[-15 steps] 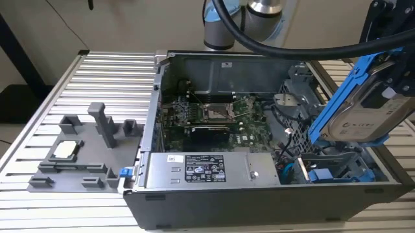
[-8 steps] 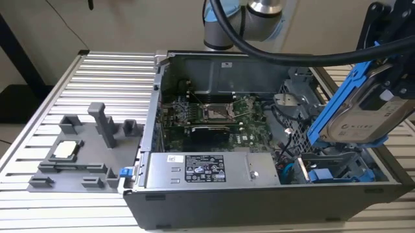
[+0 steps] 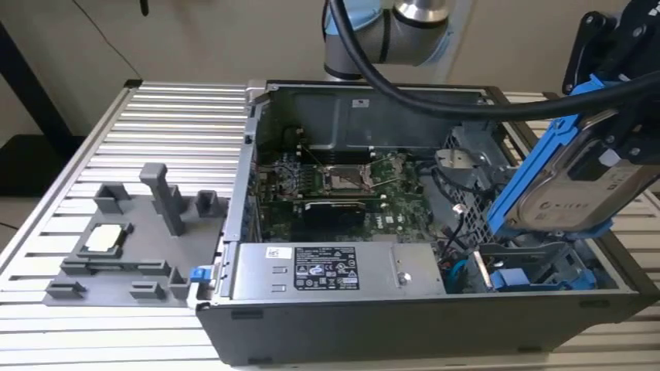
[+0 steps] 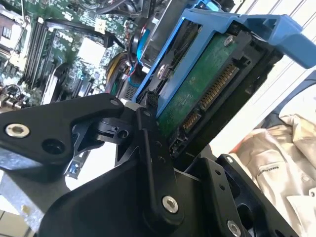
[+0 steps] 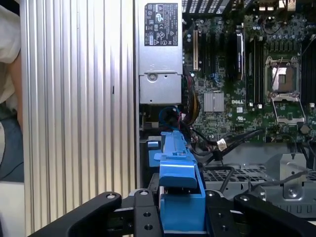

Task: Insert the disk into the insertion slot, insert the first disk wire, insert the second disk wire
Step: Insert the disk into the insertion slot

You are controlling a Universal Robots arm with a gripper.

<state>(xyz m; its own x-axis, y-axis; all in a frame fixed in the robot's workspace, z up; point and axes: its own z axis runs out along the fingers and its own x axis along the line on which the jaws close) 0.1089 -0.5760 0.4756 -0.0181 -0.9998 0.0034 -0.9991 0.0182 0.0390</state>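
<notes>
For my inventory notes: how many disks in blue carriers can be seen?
1: the disk is held by the gripper over the computer case; others may be hidden in its bays.

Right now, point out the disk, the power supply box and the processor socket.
disk [image 3: 569, 184], exterior view, its silver face.
power supply box [image 3: 341, 270], exterior view, its labelled face.
processor socket [image 5: 282, 83], first wrist view, its metal frame.

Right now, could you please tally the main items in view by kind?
Silver hard drive in a blue plastic carrier: 1
Open dark grey metal computer case: 1
Grey labelled power-supply box: 1
Grey plastic fixture tray with posts: 1
Total: 4
</notes>
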